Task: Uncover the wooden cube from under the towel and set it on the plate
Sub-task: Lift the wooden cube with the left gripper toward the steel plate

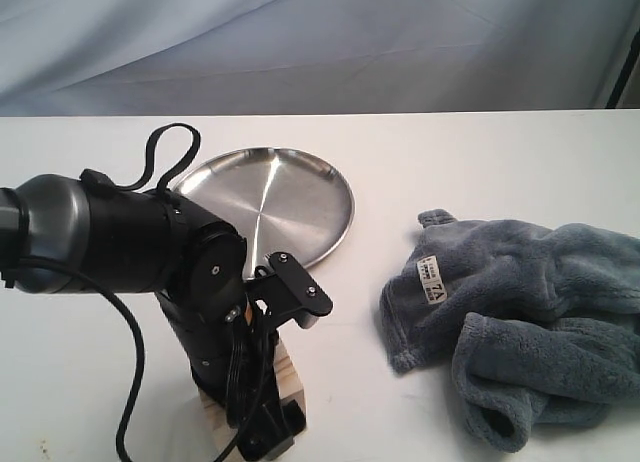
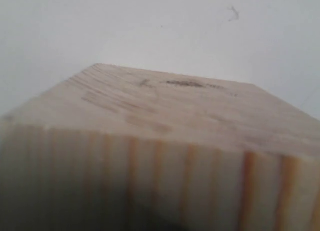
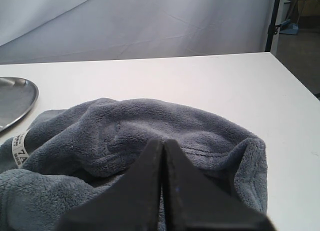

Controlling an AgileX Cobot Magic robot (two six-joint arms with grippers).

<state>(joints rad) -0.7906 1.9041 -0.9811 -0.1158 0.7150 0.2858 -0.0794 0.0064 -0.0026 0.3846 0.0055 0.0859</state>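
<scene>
At lower left of the exterior view: the pale wooden cube with grain lines (image 1: 290, 380) sits uncovered on the table, partly hidden by the black left arm that reaches down onto it.
Left gripper (image 1: 262, 427): down at the cube, with dark finger parts showing in front of the wood. Its own camera sees only the cube (image 2: 165, 141) filling the frame, but the jaws are apart, not clamped on it.
Right gripper (image 3: 163, 191): jaws together with nothing seen between them, held level well above the table, facing the towel (image 3: 150, 126); it does not show in the exterior view.
Key relation: the round brushed-steel plate (image 1: 275, 197) lies up-frame and slightly right of the cube, near it; a lift and a short carry that way looks like the move ahead.
Axis: the cube's sides look equal, so no long axis needs matching.
Nearer arm: the left, judged by position.
Towel: the plush blue-grey fleece towel (image 1: 530, 302) lies heaped at right, its white label (image 1: 430, 275) facing the plate, well apart from the cube.
Surface: a plain white table (image 1: 480, 162), matte.
Room: a pale blue-grey backdrop cloth (image 1: 320, 42) hangs behind; the right wrist view shows a dark pole and floor past the table's edge.
</scene>
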